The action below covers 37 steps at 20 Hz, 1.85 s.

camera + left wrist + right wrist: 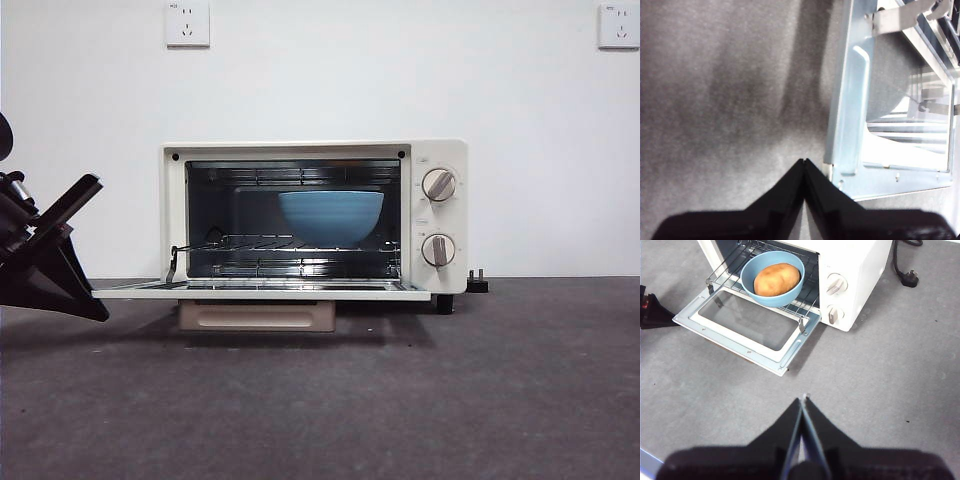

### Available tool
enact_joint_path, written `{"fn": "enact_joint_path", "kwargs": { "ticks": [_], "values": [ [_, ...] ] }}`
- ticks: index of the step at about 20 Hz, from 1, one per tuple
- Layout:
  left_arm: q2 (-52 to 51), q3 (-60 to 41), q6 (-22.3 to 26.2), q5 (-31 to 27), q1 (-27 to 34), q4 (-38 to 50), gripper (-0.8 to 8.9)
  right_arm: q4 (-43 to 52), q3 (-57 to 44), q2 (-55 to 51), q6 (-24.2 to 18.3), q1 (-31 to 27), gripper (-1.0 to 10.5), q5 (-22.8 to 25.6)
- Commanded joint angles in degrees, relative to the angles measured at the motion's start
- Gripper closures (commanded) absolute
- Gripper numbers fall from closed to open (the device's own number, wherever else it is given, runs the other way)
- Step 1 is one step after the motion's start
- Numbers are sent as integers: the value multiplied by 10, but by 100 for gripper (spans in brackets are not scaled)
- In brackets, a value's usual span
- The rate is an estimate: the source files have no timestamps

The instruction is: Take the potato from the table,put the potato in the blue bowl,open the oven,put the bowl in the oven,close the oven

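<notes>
Dark grey speckled table (500, 400); cream-white boxy oven (440, 215), centre frame, its stiff hinged door (262, 291) dropped flat (lift by the front edge). Glossy blue bowl (772, 277) on the rack holds the orange-brown potato (776, 279). Left gripper (804, 162), clenched, empty, beside the door's corner; right gripper (802, 400), clenched, waits.

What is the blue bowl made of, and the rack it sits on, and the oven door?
The blue bowl looks like glazed ceramic or hard plastic; its smooth skin has a soft sheen, so I cannot tell which. The rack looks like bare metal wire: thin, silvery, shiny bars. The oven door seems to be a pale metal frame with screws around a clear glass pane that shows the table through it.
</notes>
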Motion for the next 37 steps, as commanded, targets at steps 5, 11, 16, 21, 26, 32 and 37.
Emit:
{"fn": "enact_joint_path", "kwargs": {
  "ticks": [5,11,16,21,26,32,37],
  "values": [
    [3,28,-21,40,-8,24,821,2,-7,0,8,0,955,-3],
    [3,85,-36,42,-12,20,821,2,-7,0,11,0,955,-4],
    [3,136,-44,37,-23,20,821,2,-7,0,16,0,955,-4],
    [3,194,-45,2,-35,19,821,2,-8,2,18,0,955,-4],
    [3,236,-49,-4,-34,19,821,2,-8,2,20,0,955,-4],
    [2,242,-45,19,-35,11,821,2,-9,13,20,0,954,-4],
    [-54,242,31,22,-35,-76,821,-17,-9,16,14,0,950,-4]
  ]
}}
